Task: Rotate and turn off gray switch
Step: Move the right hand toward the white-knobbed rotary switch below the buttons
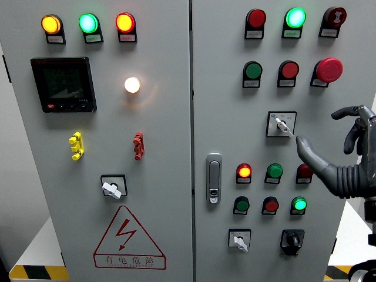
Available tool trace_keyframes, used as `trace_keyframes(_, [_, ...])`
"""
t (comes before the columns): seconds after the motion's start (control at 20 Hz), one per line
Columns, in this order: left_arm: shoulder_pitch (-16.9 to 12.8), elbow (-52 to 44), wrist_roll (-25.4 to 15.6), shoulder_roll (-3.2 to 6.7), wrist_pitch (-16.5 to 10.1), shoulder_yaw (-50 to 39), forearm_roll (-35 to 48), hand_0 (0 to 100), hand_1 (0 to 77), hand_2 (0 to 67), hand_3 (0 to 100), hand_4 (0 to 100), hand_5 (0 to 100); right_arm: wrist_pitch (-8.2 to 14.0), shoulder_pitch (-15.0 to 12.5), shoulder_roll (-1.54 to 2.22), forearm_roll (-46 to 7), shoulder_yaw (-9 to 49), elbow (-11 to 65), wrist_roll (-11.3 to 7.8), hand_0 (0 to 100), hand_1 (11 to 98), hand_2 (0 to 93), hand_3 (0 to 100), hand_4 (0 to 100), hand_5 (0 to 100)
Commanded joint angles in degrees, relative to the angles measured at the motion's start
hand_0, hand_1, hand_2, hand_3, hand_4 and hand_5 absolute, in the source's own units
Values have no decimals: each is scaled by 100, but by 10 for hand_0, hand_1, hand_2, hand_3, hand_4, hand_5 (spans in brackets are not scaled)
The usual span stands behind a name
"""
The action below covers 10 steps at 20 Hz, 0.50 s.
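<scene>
The right hand's (346,155) fingers are spread and hold nothing: the thumb (308,150) stretches toward ten o'clock, its tip just off the lower right corner of the gray switch (281,124), near the end of the switch's pale handle, though whether it touches cannot be told. The other fingers curl loosely at the hand's eleven o'clock, clear of the panel.

The gray switch sits on a square plate on the right door (276,88) of a gray cabinet, with its handle angled toward five o'clock. At twelve o'clock from it runs a row of a green button (253,70), a red button (289,70) and a red mushroom button (329,69); higher still are a dark red lamp (256,18), a lit green lamp (295,17) and a round red device (335,17). At six to seven o'clock from the switch are two rows of small lamps, among them a glowing red-orange lamp (244,171) and a glowing green lamp (299,204). Below these are a second pale-handled switch (239,239) and a black knob switch (292,239). A metal door handle (214,178) stands at the door's left edge.

The left door (158,194) carries three lit lamps at the top, a dark digital meter (63,84), a glowing white lamp (132,84), a yellow toggle (76,145), a red toggle (138,145), another pale-handled switch (112,187) and a red triangular warning label (128,238).
</scene>
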State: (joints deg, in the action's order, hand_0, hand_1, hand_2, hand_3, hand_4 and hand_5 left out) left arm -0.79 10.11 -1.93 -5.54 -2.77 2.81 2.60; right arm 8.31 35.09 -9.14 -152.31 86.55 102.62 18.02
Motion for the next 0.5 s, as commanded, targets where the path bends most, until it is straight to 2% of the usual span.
trace_keyframes(0.0, [0, 0, 0, 0, 5, 0, -5, 0, 0, 105, 212, 130, 129, 13, 94, 0, 26, -7, -180, 9, 0, 438, 551, 960, 1000, 1000])
trace_keyframes(0.1, [0, 0, 0, 0, 5, 0, 4, 0, 0, 105, 212, 130, 129, 4, 156, 9, 26, -24, -347, 113, 0, 438, 557, 958, 1000, 1000])
trace_keyframes(0.45, [0, 0, 0, 0, -4, 0, -5, 0, 0, 105, 212, 130, 129, 31, 393, 18, 43, -42, -884, 132, 0, 433, 568, 953, 1000, 1000])
